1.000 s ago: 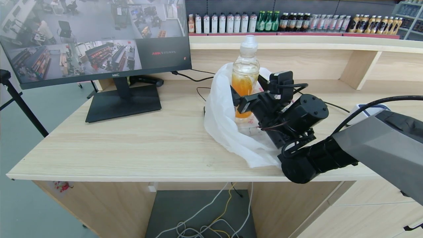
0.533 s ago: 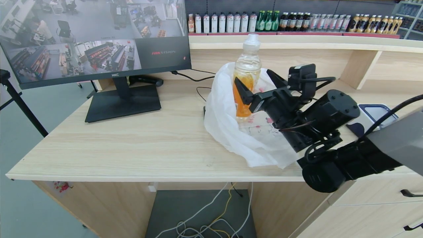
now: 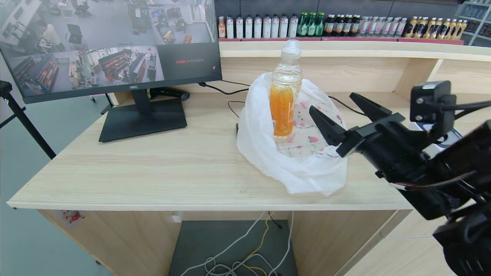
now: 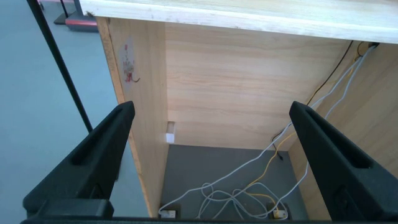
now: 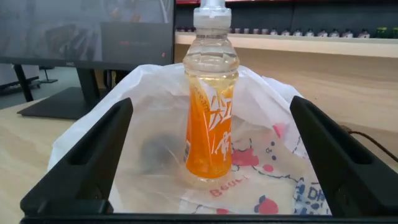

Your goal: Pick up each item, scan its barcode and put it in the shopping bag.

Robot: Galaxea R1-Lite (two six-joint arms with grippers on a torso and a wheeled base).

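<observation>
Orange drink fills the lower two thirds of a clear plastic bottle with a white cap, which stands upright inside a crumpled white plastic shopping bag printed with small pink and red figures. The bag rests on a pale wood-grain counter, toward its right half, with its mouth open upward and its walls gathered loosely around the bottle's base. The black right gripper is held just to the right of the bag at about mid-bottle height, its two pointed fingers spread wide and aimed at the bottle without touching bottle or bag; nothing lies between them. The black left gripper sits below counter level, its fingers likewise spread wide and empty, facing the counter's wooden side panel and a tangle of white and yellow cables on the floor. A black flat-screen monitor stands on the counter's left part, well apart from the bag. A row of bottled drinks lines the shelf behind.
</observation>
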